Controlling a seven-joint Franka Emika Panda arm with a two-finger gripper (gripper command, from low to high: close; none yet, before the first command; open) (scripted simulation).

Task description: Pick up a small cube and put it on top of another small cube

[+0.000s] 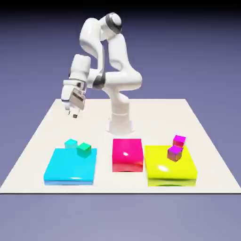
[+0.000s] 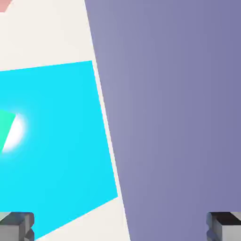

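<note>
The small cyan cube (image 1: 71,144) is located on the exterior view's left, at the far edge of the large cyan slab (image 1: 71,165); its lower part is hidden, so its exact support cannot be told. The small green cube (image 1: 84,150) sits on the slab's far part, just to the right of the small cyan cube.

The tool (image 1: 73,114) is positioned above the counter (image 1: 160,115), on the left, farther than the slab and apart from both cubes. It points downward at a tilt. Its fingertips (image 2: 17,227) are spread wide apart. The hand view shows the large cyan slab and part of the small green cube at the left border.

The pinkish-red block (image 1: 127,155) lies to the right of the cyan slab. Farther right is the yellow slab (image 1: 170,165). The purple cube (image 1: 174,153) rests on its far part; the magenta cube (image 1: 179,141) is just beyond it, on the far side. The white arm (image 1: 120,80) rises from its base (image 1: 120,124) at the far part of the counter.
</note>
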